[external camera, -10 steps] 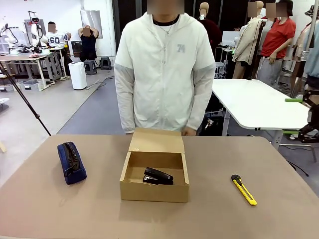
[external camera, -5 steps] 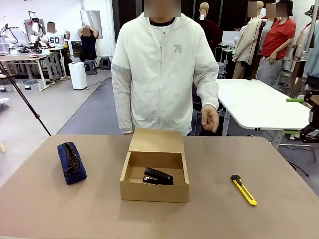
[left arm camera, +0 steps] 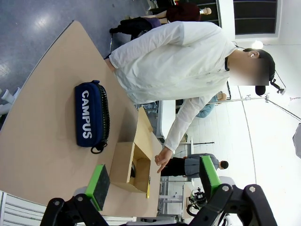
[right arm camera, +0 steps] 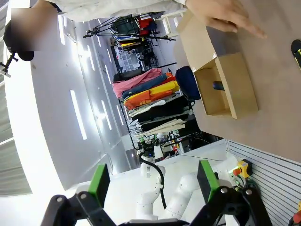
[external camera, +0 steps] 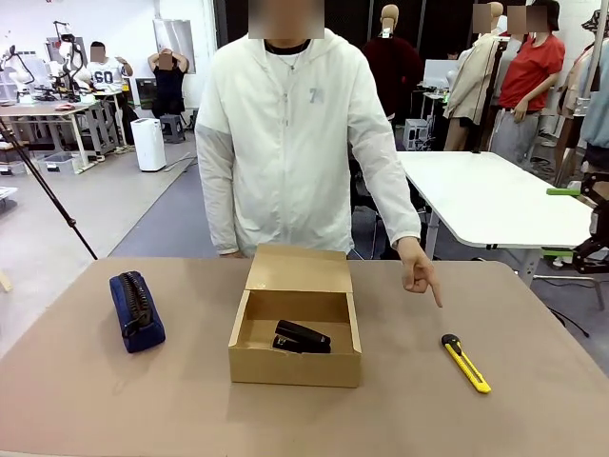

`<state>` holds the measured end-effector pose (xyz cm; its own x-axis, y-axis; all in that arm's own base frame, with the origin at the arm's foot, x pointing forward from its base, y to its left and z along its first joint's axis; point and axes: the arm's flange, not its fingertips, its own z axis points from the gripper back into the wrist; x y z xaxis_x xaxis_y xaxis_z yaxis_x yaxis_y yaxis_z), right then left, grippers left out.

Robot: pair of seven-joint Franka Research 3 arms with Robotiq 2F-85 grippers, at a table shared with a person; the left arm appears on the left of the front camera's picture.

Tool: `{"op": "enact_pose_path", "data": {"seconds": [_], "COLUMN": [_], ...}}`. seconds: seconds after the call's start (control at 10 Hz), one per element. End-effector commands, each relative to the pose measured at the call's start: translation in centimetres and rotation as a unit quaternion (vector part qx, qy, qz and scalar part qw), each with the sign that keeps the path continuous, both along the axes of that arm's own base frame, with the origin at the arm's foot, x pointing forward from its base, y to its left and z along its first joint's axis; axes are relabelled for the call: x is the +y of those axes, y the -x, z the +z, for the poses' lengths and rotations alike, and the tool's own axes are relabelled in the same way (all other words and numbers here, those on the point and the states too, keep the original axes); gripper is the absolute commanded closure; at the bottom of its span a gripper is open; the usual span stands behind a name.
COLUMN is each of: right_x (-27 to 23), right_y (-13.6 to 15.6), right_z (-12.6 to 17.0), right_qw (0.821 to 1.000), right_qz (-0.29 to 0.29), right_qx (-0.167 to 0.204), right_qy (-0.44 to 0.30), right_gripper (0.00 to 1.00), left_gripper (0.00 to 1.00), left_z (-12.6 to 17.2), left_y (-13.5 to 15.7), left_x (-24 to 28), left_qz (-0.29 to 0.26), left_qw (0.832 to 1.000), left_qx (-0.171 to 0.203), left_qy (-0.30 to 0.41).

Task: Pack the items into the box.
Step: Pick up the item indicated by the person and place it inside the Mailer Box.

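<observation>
So far, one of three packed.
The stapler (external camera: 302,337) lies in the open box (external camera: 295,367); pouch (external camera: 136,310) and knife (external camera: 465,363) wait on the tabletop (external camera: 542,314) either side, a person (external camera: 285,152) pointing toward the knife. The left hand (left arm camera: 154,178) and right hand (right arm camera: 153,180) gape wide, empty.

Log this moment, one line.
stapler: in box | pouch, knife: on table | person's hand: points toward knife | left gripper, right gripper: open

A: Colours, items on table (external camera: 95,400)?
B: Table tan. Box (external camera: 295,367) plain brown; stapler (external camera: 303,336) black; knife (external camera: 465,363) yellow, black at one end
A: Pouch (external camera: 136,309)?
B: Dark navy, black zip, white "CAMPUS" lettering. Person's jacket (external camera: 285,143) white; finger pads (left arm camera: 98,181) green
</observation>
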<state>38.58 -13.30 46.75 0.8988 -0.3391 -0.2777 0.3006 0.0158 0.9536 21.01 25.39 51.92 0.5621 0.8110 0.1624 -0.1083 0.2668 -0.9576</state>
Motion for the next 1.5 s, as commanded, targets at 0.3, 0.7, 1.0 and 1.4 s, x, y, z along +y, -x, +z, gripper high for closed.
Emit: {"op": "enact_pose_path", "data": {"seconds": [0.3,0.7,1.0,1.4], "right_x": [-0.3,10.2,17.5,19.6], "right_y": [0.0,-0.4,0.0,0.1], "right_z": [0.3,0.1,-1.9,-2.5], "right_qw": [1.0,0.878,0.722,0.798], "right_qz": [0.007,0.109,0.106,0.118], "right_qx": [-0.003,-0.041,-0.04,-0.065], "right_qy": [0.003,0.465,0.683,0.588], "right_gripper": [0.0,0.0,0.0,0.0], "left_gripper": [0.0,0.0,0.0,0.0], "left_z": [0.0,0.0,0.0,0.0], "left_y": [0.0,0.0,0.0,0.0], "left_x": [0.0,0.0,0.0,0.0], "left_qz": [0.0,0.0,0.0,0.0], "left_qw": [1.0,1.0,1.0,1.0], "left_qx": [-0.013,-0.013,-0.013,-0.013], "left_qy": [0.001,0.001,0.001,0.001]}}
